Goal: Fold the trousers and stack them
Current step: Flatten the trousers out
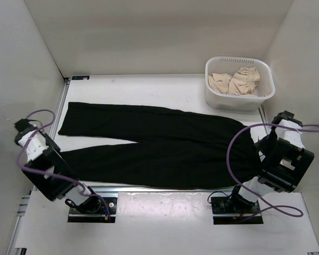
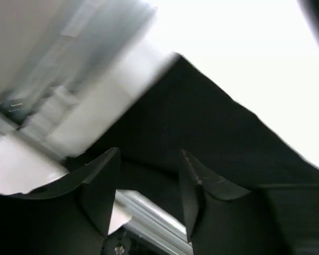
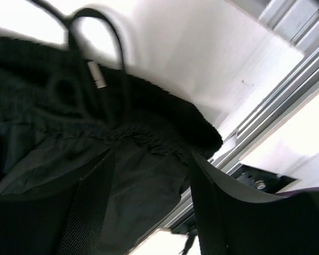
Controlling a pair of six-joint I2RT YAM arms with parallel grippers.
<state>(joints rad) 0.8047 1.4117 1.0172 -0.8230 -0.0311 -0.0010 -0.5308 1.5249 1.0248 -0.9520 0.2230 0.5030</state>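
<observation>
Your left claw [image 2: 149, 154] hangs with its fingers parted and nothing between them, just above a leg end of the black trousers [image 1: 159, 146]. Your right claw [image 3: 151, 159], also spread wide and empty, hovers over the gathered waistband, with the drawstring [image 3: 117, 42] ahead of it. The trousers lie flat on the table [image 1: 149, 85]. A white basket [image 1: 234, 101] stands beyond your right claw.

Top view looks down; both wrist views closely share trousers [image 1: 159, 143].

Plain white panel walls [image 1: 149, 32] enclose a flat white table [image 1: 165, 220], evenly lit; a grey aluminium rail [image 1: 61, 103] lines its left edge.
</observation>
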